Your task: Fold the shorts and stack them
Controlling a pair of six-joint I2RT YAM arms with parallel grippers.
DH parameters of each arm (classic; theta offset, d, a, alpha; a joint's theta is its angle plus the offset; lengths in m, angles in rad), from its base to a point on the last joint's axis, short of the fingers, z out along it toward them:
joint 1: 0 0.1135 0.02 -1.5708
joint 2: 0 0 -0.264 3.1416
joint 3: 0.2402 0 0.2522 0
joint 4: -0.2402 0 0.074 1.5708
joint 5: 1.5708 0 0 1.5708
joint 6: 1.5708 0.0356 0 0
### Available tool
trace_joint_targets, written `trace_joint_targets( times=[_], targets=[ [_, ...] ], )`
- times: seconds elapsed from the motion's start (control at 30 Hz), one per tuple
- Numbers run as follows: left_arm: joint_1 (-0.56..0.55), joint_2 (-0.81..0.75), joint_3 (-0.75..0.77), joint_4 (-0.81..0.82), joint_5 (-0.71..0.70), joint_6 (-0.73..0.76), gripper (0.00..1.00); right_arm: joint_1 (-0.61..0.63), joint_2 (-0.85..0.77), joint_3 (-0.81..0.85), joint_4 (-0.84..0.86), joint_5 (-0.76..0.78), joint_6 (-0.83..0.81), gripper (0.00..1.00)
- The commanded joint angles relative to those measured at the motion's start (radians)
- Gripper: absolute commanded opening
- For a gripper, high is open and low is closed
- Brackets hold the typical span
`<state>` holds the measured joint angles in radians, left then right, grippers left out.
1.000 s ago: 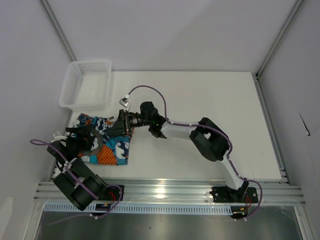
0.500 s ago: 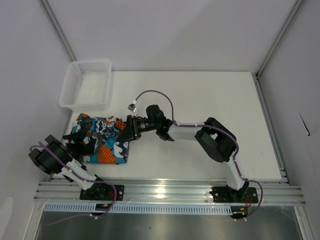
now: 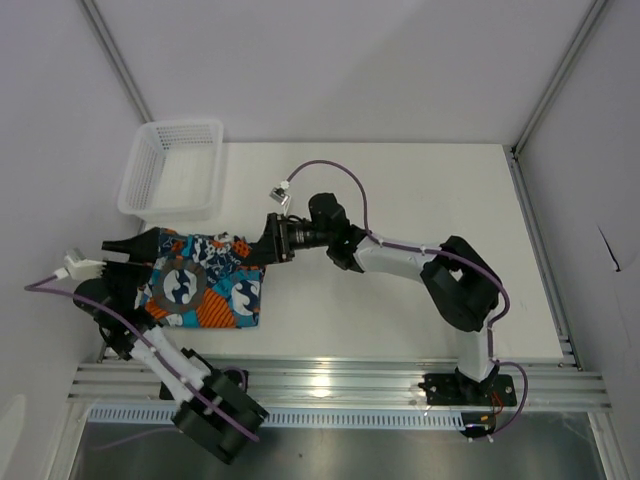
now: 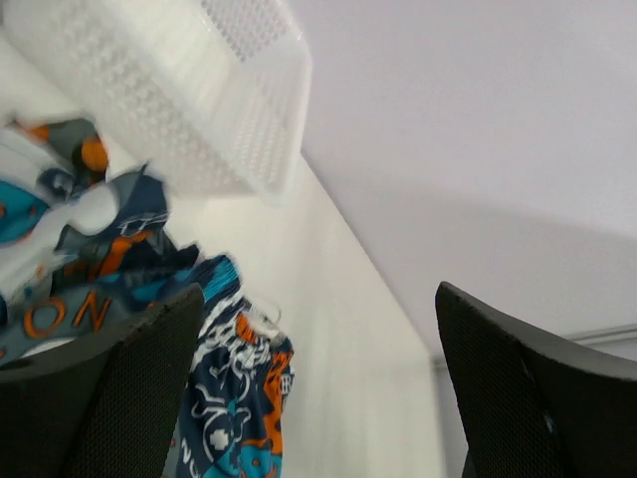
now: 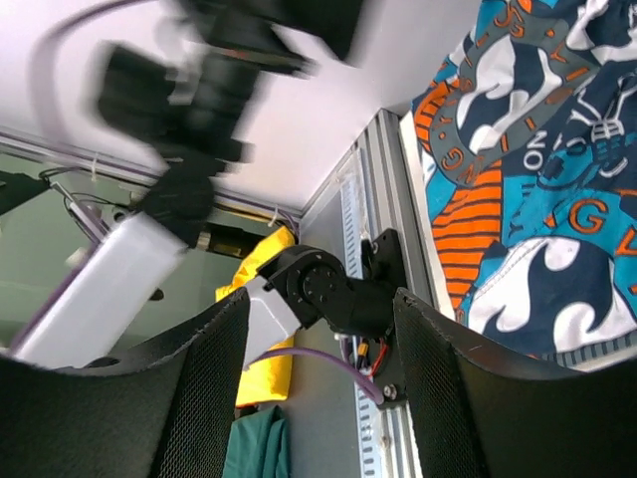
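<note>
The white worktop (image 3: 420,220) carries everything at its near-left corner, within both arms' reach. The white mesh basket (image 3: 172,170) sits at the far-left corner, just beyond the clothes. The teal graphic-print shorts (image 3: 205,292) lie flat as a folded packet. A strip of orange, black and white at the far edge is part of the same shorts (image 3: 222,247), and no second pair shows beneath. The left claw (image 4: 318,289) is spread wide and empty beside the pile. The right claw (image 5: 318,299) is released too, gripping nothing at the packet's far-right corner.

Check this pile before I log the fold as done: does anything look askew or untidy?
The far edge of the teal graphic shorts is rumpled and uneven, so the packet's edges aren't flush.
</note>
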<state>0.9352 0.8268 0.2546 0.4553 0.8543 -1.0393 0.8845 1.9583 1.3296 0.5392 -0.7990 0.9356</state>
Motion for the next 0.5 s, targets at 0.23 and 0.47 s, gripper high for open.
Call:
trace_joint_targets(
  times=[0.23,0.47],
  targets=[
    [-0.078,-0.35,0.477,-0.848,-0.237,0.407,0.99,-0.042,-0.235,-0.032,-0.424,0.26,-0.374,0.76],
    [-0.424,-0.181,0.508,-0.857,-0.455,0.43,0.99,-0.111,-0.476,-0.144,-0.605,0.555,-0.538,0.85]
  ],
)
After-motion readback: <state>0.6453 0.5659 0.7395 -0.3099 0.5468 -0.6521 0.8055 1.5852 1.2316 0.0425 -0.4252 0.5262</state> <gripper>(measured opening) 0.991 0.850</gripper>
